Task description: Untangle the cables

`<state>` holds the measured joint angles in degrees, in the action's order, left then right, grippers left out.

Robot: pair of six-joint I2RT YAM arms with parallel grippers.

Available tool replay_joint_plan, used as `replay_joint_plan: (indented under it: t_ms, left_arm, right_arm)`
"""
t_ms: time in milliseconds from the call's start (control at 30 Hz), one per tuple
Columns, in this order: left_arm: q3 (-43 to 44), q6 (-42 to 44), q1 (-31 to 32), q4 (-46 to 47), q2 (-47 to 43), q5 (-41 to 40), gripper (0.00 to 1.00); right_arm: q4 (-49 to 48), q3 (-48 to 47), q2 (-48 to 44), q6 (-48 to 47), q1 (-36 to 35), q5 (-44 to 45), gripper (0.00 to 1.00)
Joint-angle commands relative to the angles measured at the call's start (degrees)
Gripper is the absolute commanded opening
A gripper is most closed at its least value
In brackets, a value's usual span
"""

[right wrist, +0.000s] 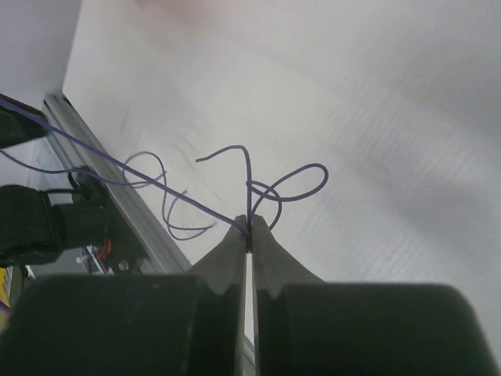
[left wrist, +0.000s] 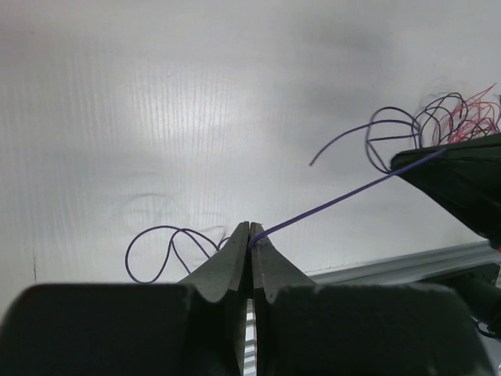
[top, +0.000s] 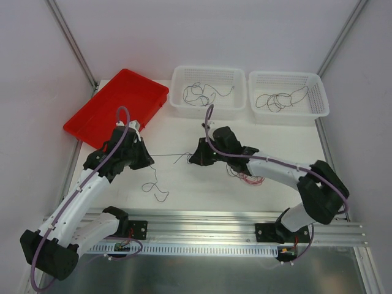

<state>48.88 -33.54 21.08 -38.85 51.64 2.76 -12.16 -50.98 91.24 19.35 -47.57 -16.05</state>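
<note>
The left gripper (left wrist: 250,231) is clenched on a hair-thin, dark purple cable (left wrist: 337,205). The cable runs taut above the white table (top: 202,193) to the right gripper (right wrist: 249,227), which is also pinched shut on it. Loose ends curl beside each gripper. A red-pink cable tangle (top: 252,179) lies partly hidden under the right arm. More thin cables sit in the white mesh baskets (top: 208,69).

Along the far edge of the table (top: 208,196) we find a tray (top: 101,119) at the left, then the middle basket (top: 208,111) and the right basket (top: 288,116) side by side, each with cables (top: 205,95) in it. Before them the left gripper (top: 150,162) and right gripper (top: 192,159) face each other, a taut cable (top: 171,155) between them. A loose cable (top: 156,187) lies before the left gripper. A tangle (top: 252,179) lies, as far as we can tell, under the right arm (top: 275,166).
</note>
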Motion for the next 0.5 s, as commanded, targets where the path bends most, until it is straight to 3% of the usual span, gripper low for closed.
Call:
replay_joint_plan:
  t_ms: [0,300,367,467]
  left_arm:
    - [3.94,0.67,-0.25,0.09,0.92,-1.55,0.0]
    - [2.27,-0.74,-0.25,3.16,2.15,4.52,0.0]
    - [0.96,-1.17,-0.08,4.57,2.76,7.06,0.0]
    - [-2.11,-3.1,2.9,8.78,5.31,11.12,0.0]
  right_arm:
    - [11.8,1.59,-9.4,-0.37,1.87,10.33,0.01]
    - [24.36,0.27,-12.85,-0.29,1.87,13.32,0.01]
    - [33.81,-0.95,-13.02,2.08,1.87,19.36,0.01]
    - [39.74,0.44,-15.39,2.71,1.96,24.84,0.01]
